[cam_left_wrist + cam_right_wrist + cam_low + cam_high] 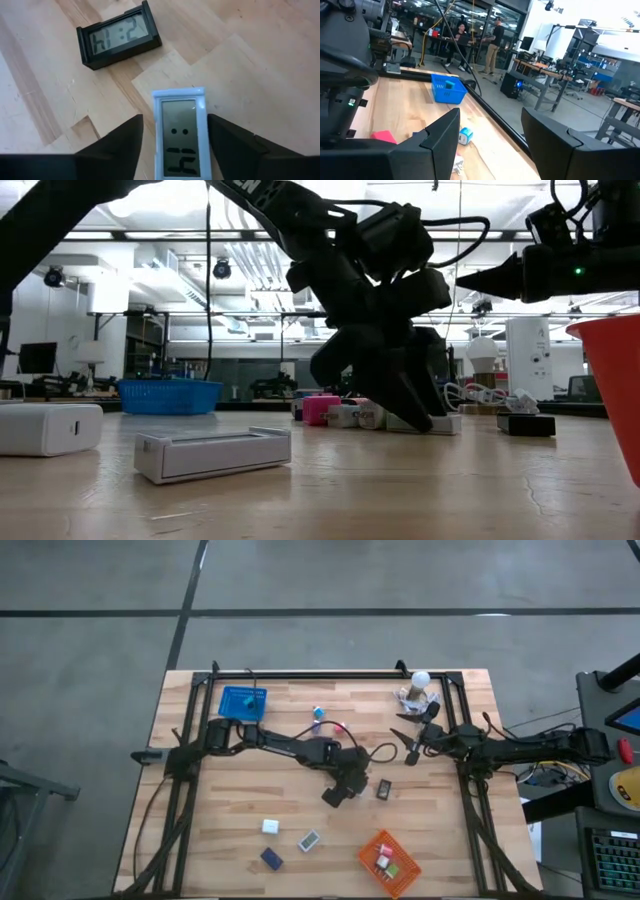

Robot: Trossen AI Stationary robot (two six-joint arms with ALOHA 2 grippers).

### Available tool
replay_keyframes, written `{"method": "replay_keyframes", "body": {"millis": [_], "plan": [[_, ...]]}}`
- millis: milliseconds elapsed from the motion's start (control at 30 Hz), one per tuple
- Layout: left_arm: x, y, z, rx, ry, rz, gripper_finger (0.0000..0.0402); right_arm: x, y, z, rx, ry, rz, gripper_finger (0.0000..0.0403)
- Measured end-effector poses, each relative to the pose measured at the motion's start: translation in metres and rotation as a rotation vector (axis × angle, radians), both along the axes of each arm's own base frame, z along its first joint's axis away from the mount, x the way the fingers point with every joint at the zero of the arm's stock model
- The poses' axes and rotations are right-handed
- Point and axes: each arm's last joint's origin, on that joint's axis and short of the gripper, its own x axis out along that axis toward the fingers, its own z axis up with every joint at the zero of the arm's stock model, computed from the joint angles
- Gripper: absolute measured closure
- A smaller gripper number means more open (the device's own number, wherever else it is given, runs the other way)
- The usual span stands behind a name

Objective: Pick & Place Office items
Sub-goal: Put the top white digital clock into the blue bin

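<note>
My left gripper [175, 145] is open and points down at the table's middle [336, 794]. Its fingers stand on either side of a small white digital clock [181, 135], which lies flat on the wood; a strip of wood shows beside it. In the low view the clock's white edge [432, 425] shows under the gripper [405, 405]. A black digital clock [119, 35] lies just beyond it [383, 789]. My right gripper [490, 145] is open and hangs in the air over the table's right part [409, 748]. More small items lie toward the near edge: a white box [270, 827], another white digital clock and a dark blue block [271, 859].
An orange mesh basket [388, 862] near the near edge holds a few small items. A blue mesh basket [243, 703] stands at the far left. A white ball-topped cluster [418, 690] is at the far right. A blue plug adapter and a pink block [335, 727] lie behind the left arm.
</note>
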Motion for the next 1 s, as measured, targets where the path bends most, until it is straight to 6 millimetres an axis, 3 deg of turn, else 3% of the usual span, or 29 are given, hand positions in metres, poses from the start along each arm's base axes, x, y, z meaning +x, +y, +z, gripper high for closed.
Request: {"method": "replay_keyframes", "body": {"millis": [333, 1000], "plan": [[-0.006, -0.001, -0.013, -0.030, 0.036, 0.031, 0.0272, 0.000, 0.001, 0.000, 0.001, -0.004, 0.023, 0.0193], [-0.005, -0.002, -0.014, -0.031, 0.007, 0.044, 0.0274, 0.000, 0.001, -0.001, 0.015, 0.006, 0.024, 0.0193]]}}
